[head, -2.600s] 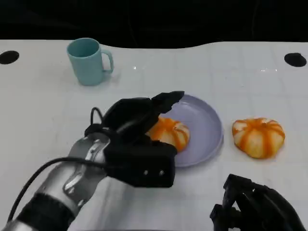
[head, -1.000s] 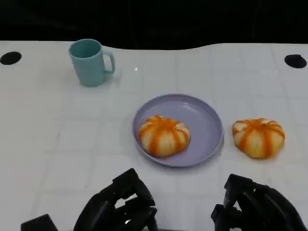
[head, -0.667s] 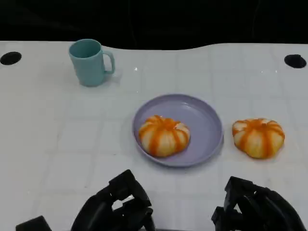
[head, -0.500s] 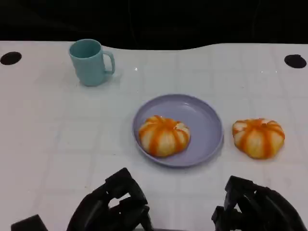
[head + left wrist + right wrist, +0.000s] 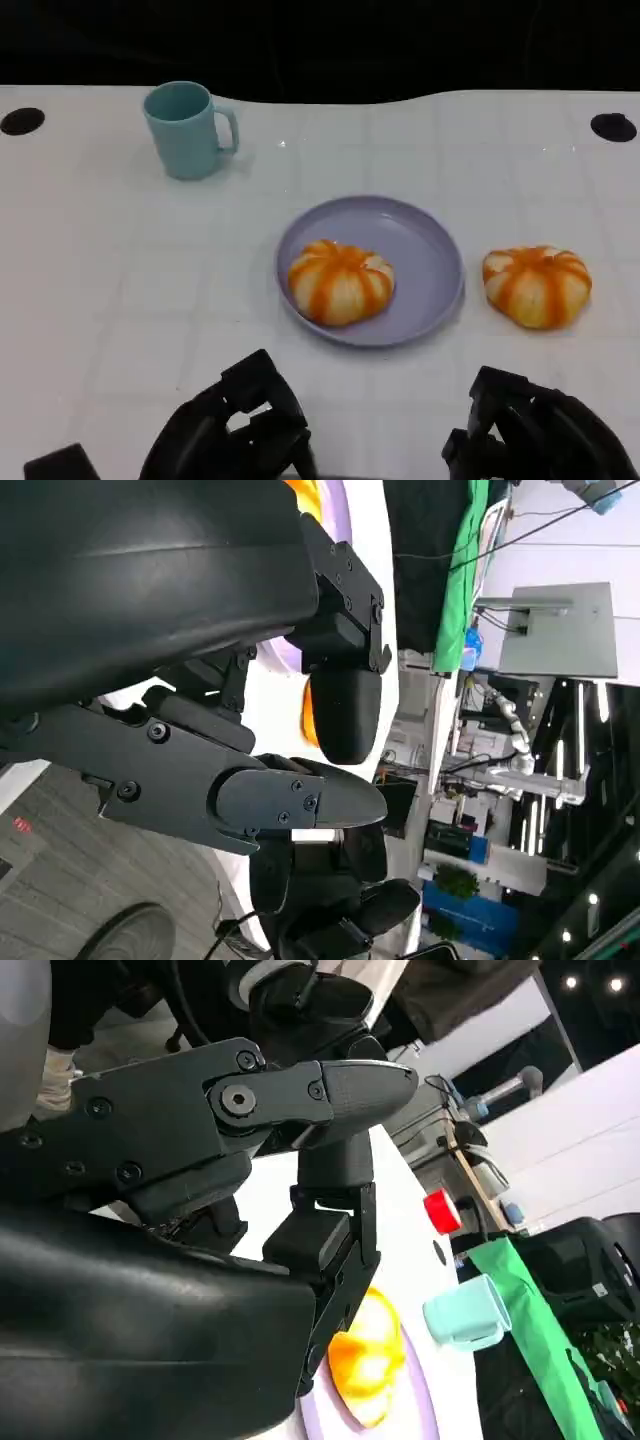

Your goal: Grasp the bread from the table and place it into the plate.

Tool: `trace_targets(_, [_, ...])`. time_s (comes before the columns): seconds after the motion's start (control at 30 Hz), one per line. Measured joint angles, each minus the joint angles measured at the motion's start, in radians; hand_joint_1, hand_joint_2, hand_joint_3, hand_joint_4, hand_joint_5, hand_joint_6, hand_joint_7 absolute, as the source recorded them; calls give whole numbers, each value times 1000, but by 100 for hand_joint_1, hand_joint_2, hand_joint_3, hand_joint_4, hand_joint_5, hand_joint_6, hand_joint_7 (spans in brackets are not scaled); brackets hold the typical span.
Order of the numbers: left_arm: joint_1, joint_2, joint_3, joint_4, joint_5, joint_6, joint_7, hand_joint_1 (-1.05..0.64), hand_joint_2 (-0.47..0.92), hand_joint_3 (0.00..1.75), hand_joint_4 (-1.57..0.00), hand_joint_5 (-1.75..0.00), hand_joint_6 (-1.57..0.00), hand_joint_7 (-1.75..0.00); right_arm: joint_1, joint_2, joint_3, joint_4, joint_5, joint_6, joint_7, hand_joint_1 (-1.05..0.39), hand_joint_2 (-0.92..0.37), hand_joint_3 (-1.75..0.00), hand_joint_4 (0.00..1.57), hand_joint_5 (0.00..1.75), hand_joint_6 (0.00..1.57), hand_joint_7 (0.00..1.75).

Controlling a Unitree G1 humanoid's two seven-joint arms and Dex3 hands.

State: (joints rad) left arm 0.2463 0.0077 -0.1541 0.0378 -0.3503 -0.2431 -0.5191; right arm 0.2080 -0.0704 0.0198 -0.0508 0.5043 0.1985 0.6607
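Observation:
One orange-striped bread [image 5: 340,281] lies in the left half of the lilac plate [image 5: 425,250] at the middle of the table. A second bread [image 5: 537,285] of the same look sits on the white table just right of the plate. My left hand [image 5: 228,430] is low at the near edge, well short of the plate, holding nothing, its fingers [image 5: 300,795] closed. My right hand [image 5: 530,435] rests at the near right, in front of the second bread, also with nothing in it. The right wrist view shows a bread [image 5: 368,1360] on the plate [image 5: 420,1405] past my fingers [image 5: 330,1085].
A teal mug [image 5: 186,129] stands at the far left, handle to the right, and appears as the mug [image 5: 462,1315] in the right wrist view. Two black holes [image 5: 20,120] mark the table's far corners. Bare white table lies between my hands and the plate.
My left hand, earlier over the bread in the plate, has let it go and drawn back to the near edge. Over the last second it only shifted slightly. The right hand stayed.

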Motion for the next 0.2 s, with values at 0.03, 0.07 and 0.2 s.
trace_targets(0.03, [0, 0, 0, 0, 0, 0, 0, -57, 92, 32, -67, -175, -46, -168, 0, 0, 0, 0, 0, 0, 0, -73, -92, -26, 88, 163, 78, 142])
trace_targets(0.07, [0, 0, 1, 0, 0, 0, -1, -57, 92, 33, -67, -175, -46, -168, 0, 0, 0, 0, -1, 0, 0, -72, -92, -26, 87, 163, 78, 143])
trace_targets(0.2, [-9, 0, 3, 18, 0, -1, -9, -57, 92, 34, -66, -175, -45, -167, 0, 0, 0, 0, 1, 0, 0, -72, -92, -24, 87, 162, 77, 140])
